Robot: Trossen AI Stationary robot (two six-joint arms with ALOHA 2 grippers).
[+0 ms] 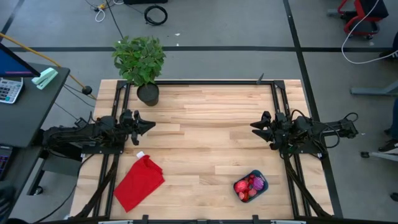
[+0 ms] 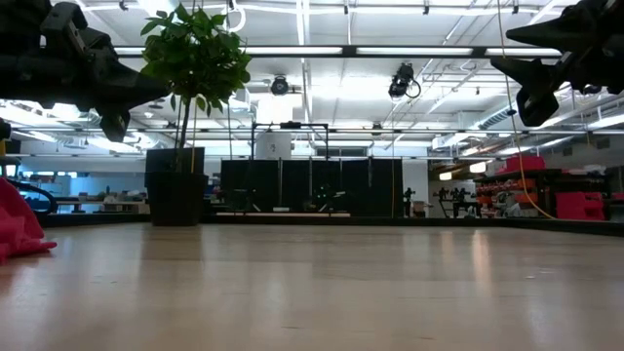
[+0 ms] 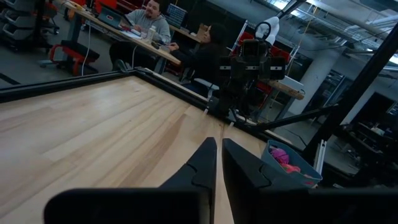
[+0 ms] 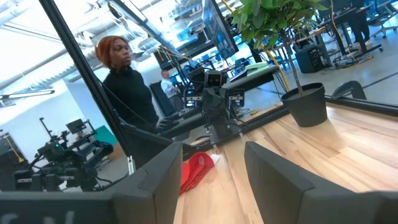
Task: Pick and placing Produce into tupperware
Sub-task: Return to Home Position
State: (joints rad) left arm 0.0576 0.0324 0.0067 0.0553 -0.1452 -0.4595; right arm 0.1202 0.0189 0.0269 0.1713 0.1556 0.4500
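The teal-blue tupperware (image 1: 250,186) stands on its base near the table's near right corner. It holds the produce (image 1: 247,186), several red and pink pieces and a purple one (image 1: 258,182). In the left wrist view the tupperware (image 3: 297,169) shows pink produce (image 3: 283,154) above its rim. My left gripper (image 1: 151,126) hovers shut over the table's left side, up in the air (image 2: 146,90), fingers together (image 3: 219,149). My right gripper (image 1: 253,127) hovers open over the right side (image 2: 502,54), fingers apart (image 4: 214,155), well above and beyond the tupperware.
A flat red cloth (image 1: 138,182) lies near the near left edge (image 2: 19,229). A green potted plant (image 1: 142,62) stands at the far left corner (image 2: 185,117). Bare wood lies between the two arms. People are at desks beyond the table (image 3: 152,22) (image 4: 124,81).
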